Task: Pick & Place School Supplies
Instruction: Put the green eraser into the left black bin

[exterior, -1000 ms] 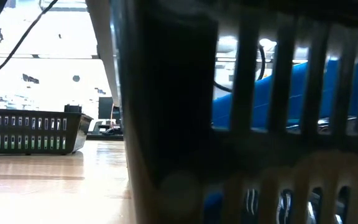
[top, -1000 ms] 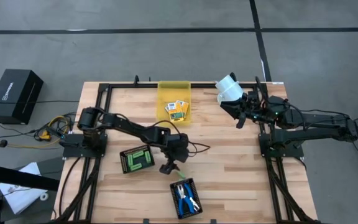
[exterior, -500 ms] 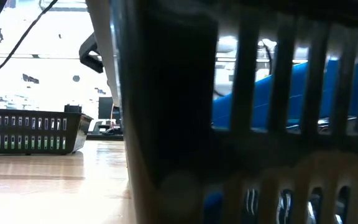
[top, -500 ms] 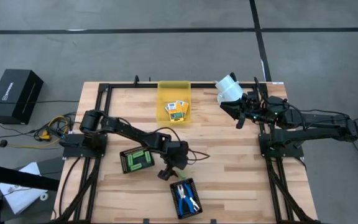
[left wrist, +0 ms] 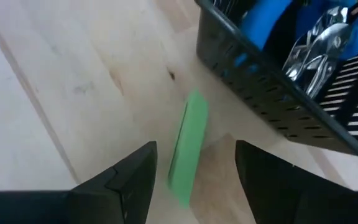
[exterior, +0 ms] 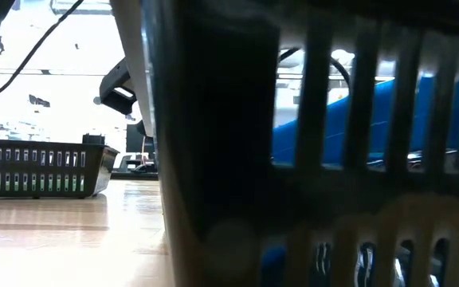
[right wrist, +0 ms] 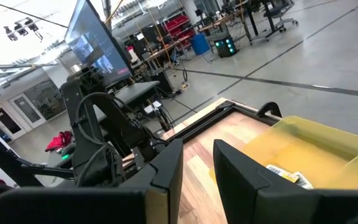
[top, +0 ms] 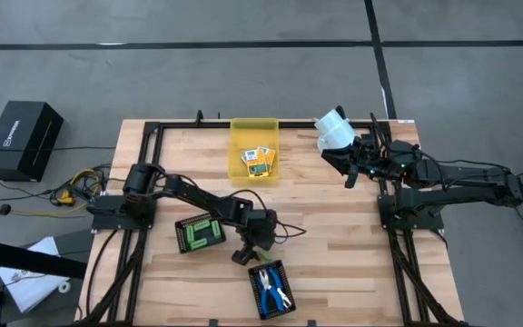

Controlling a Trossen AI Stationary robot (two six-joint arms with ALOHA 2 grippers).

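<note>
Green plastic stick lies loose on wood, lower centre of high view, beside black slotted tray holding blue-handled pliers. Left gripper wide, straddling stick, empty. Risk: finger probably snags tray wall, nudging stick aside. Right gripper idle upper right, part-open, empty.

Two black trays, one yellow bin, two grippers.

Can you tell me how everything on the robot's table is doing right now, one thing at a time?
left gripper: open, over a stick
green stick: loose on the table beside the pliers tray
pliers tray: holds blue-handled pliers
sticks tray: holds green sticks
yellow bin: holds printed boxes
right gripper: waiting, holding nothing
</note>
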